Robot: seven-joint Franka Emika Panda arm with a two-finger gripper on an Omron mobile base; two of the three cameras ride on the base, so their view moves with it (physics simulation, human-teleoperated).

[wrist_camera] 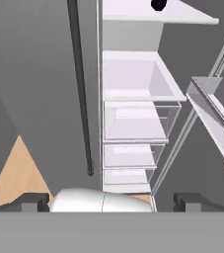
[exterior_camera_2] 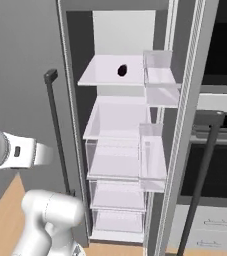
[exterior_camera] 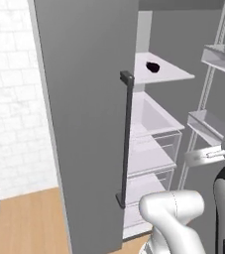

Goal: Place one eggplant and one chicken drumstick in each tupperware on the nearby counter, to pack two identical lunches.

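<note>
Fridge (exterior_camera_2: 116,120) stands open; one dark eggplant (exterior_camera_2: 122,70) lies on its top shelf. Gripper (wrist_camera: 112,200) spread wide, empty. Nothing visibly packed; all picking seems ahead.

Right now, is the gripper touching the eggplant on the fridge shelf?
Apart. In the hand view the open gripper sits at the bottom while the eggplant lies on the top shelf, far beyond.

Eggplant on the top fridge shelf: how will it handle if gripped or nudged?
The eggplant looks rounded and glossy, so probably slippery and apt to roll on the flat shelf. It looks small, likely light. It lies loose, so a nudge may slide it.
</note>
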